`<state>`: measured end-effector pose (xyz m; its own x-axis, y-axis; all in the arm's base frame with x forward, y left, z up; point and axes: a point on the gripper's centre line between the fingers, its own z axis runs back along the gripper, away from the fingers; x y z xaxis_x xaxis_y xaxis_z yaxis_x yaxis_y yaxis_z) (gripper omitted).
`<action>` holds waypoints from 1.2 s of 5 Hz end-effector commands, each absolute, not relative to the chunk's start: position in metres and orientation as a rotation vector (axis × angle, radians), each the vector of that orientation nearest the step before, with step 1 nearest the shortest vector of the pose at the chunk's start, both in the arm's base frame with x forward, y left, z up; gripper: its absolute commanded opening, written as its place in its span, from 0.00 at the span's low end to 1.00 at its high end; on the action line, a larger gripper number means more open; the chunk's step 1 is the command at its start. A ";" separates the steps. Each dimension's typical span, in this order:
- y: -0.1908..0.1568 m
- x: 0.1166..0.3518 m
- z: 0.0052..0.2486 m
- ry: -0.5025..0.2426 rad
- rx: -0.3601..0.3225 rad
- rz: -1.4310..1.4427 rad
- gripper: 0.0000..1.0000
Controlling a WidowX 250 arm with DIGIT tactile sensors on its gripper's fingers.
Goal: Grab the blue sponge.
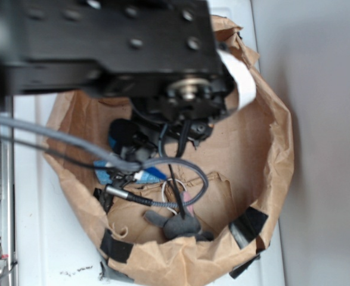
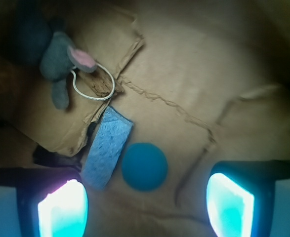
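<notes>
Setting: a crumpled brown paper bag (image 1: pixel 264 149) rolled open on a white surface, the arm reaching down into it.
Gripper: the gripper (image 2: pixel 145 205) hangs wide open, holding nothing.
Blue sponge: the blue sponge (image 2: pixel 106 146) lies flat on the bag floor near the left finger, just beside a teal disc (image 2: pixel 145 166).
Risk: closing from here would likely catch the disc instead; the thin sponge could slip under the fingertips.
Views: the wrist view shows sponge, disc and a grey toy mouse (image 2: pixel 61 57) clearly; from outside the arm hides most of it.

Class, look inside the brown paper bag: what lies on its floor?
Inside the paper bag: a blue sponge, a teal disc, a grey plush mouse and a white cord loop. The open gripper hides the nearest floor.
</notes>
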<state>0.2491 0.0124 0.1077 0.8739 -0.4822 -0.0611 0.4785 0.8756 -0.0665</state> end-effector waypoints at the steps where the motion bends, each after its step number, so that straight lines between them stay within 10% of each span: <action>1: -0.005 0.261 0.083 0.004 -0.040 -0.576 1.00; 6: -0.012 0.259 0.060 -0.043 -0.129 -0.490 1.00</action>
